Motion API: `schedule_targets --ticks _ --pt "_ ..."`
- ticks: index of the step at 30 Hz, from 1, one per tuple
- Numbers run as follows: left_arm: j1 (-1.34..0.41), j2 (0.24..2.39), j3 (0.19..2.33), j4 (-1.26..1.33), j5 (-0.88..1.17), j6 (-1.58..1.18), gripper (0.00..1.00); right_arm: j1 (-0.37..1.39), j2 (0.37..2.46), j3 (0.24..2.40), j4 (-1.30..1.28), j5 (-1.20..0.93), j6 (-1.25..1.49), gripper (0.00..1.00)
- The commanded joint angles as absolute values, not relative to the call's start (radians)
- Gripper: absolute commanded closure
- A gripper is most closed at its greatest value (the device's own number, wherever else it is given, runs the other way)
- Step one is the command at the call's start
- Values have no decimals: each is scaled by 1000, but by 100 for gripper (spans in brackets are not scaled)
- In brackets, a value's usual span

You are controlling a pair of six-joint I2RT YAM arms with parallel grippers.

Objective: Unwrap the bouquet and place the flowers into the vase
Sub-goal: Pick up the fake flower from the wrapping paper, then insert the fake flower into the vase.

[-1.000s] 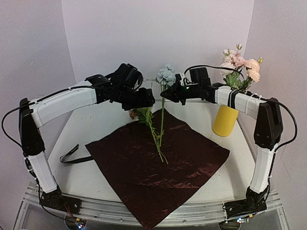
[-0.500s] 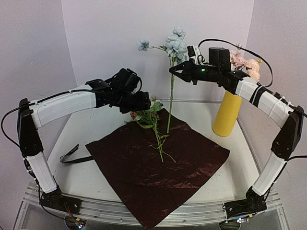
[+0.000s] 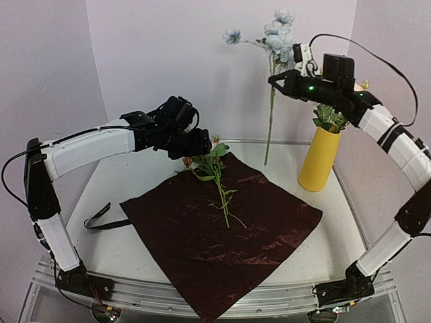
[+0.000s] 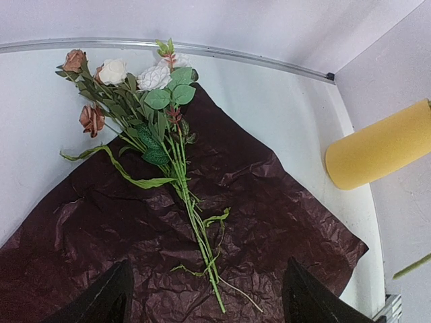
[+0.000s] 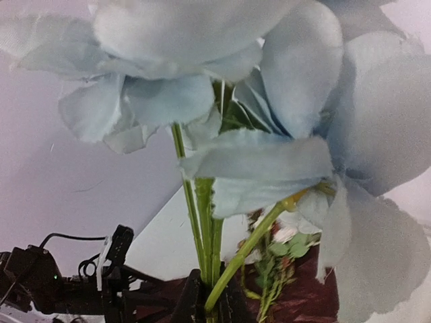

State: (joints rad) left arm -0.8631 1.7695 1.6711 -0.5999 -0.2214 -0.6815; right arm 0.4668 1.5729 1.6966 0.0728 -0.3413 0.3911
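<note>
The dark red wrap (image 3: 222, 242) lies spread flat, a black ribbon (image 3: 101, 219) off its left edge; the left gripper (image 4: 207, 269) hangs with jaws wide apart and empty above the flowers (image 4: 155, 114), which lie on the wrap's far corner, stems running between the fingers, heads beyond them. Farther back the right gripper (image 3: 275, 79) is pinched tight on a blue flower (image 3: 279, 33) just under its blooms, the stem hanging free below the jaws, the yellow vase (image 3: 316, 161) upright lower and to their right
</note>
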Motion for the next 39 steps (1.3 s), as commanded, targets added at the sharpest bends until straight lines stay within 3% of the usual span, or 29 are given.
schedule_targets --ticks 1,13,19,29,39 --pt "-862 1763 1675 -570 -228 -671 24 456 1448 1706 120 -122 175 98" --pt "-862 1828 1722 -569 -167 -648 25 455 1426 1824 132 153 -258 100" --pt "-862 1829 1724 -568 -165 -643 25 425 1429 1840 201 225 -344 100" --pt "-862 1819 1732 -569 -166 -615 25 268 1416 1780 334 35 -271 100" --pt "-862 1795 1715 -571 -163 -615 25 85 1395 1559 616 -191 -115 100"
